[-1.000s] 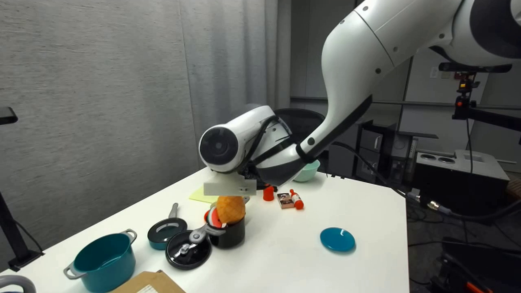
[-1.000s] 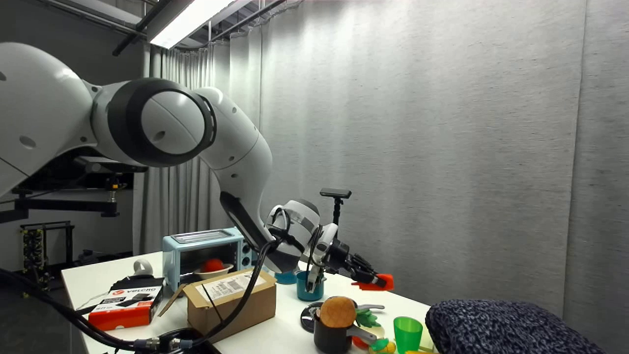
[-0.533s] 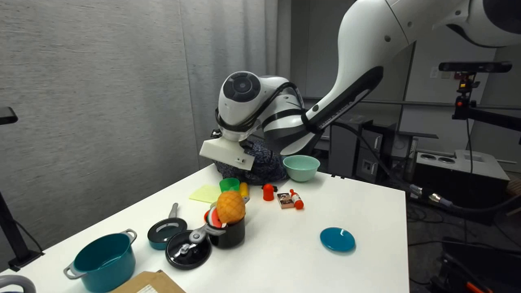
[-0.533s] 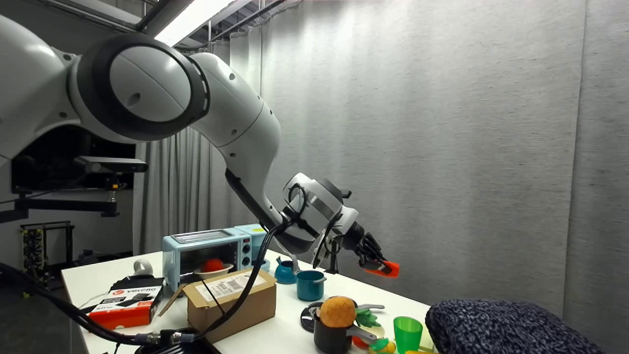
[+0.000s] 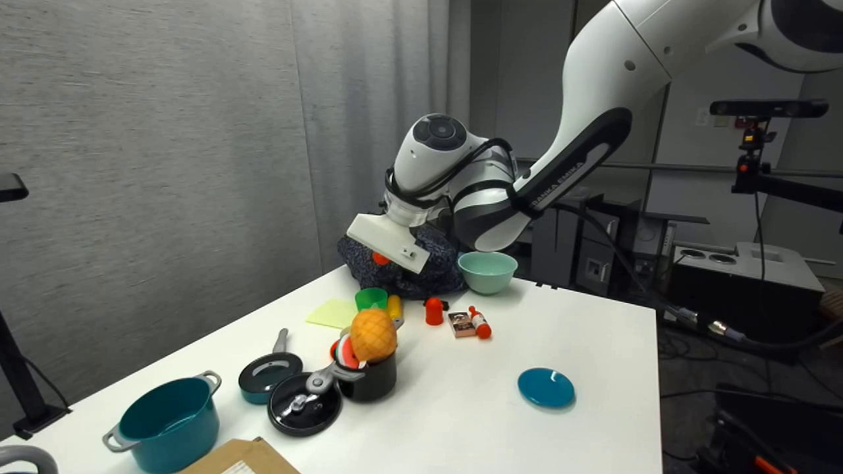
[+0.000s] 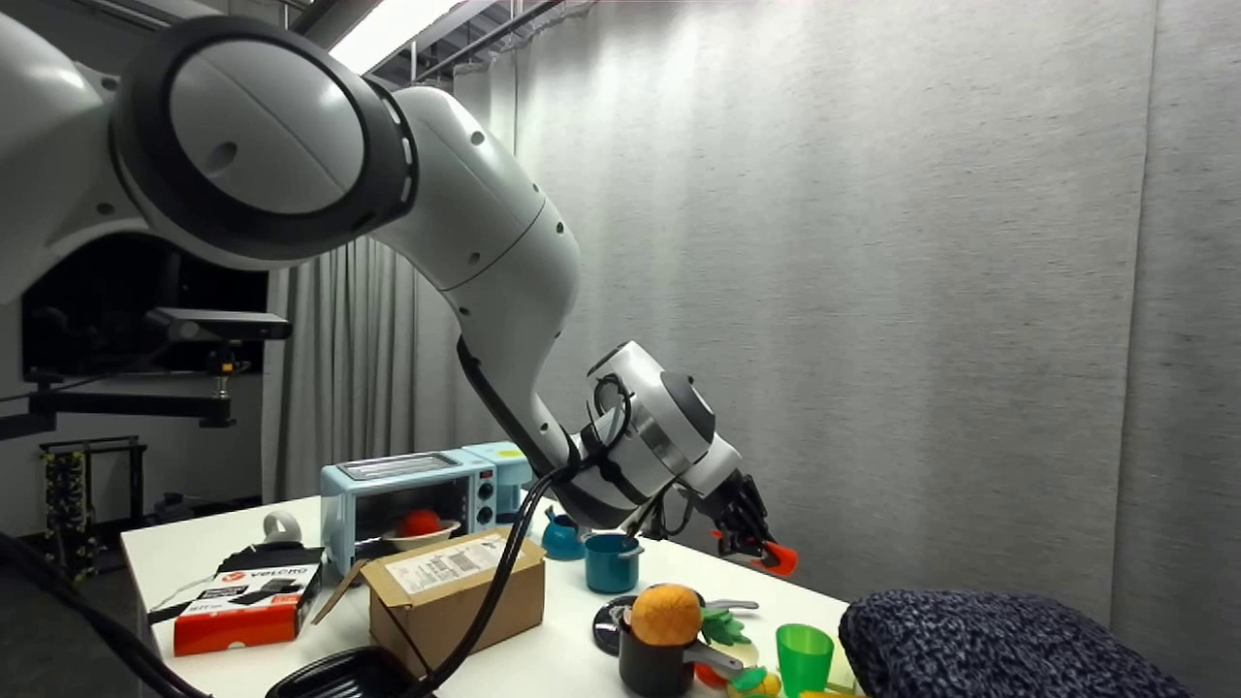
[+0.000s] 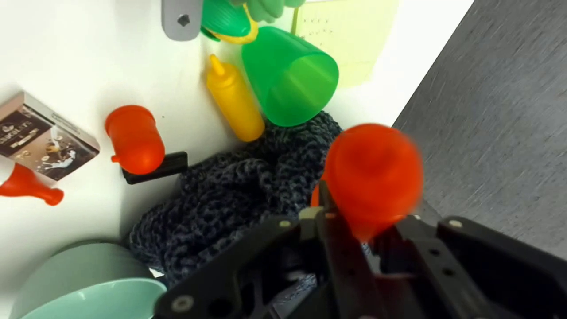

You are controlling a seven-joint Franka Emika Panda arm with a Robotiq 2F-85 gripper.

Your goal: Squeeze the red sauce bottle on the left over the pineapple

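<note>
The cloth [image 7: 217, 212] looks rough-knit, the tumbler [image 7: 290, 79] smooth plastic.

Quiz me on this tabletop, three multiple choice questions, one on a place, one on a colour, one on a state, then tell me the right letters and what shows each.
1. Where is the orange pineapple?
A. On the blue disc
B. In the mouth of the dark pot
C. In the mint bowl

2. What colour is the cup beside the yellow squeeze bottle?
A. Green
B. Purple
C. White

3. What state are the fingers in?
A. Apart, holding nothing
B. Closed on the mint bowl
C. Closed on the red sauce bottle

1 B: both exterior views show it rising out of the pot.
2 A: the wrist view shows a green cup next to that bottle.
3 C: the wrist view shows the red sauce bottle between them.
</note>
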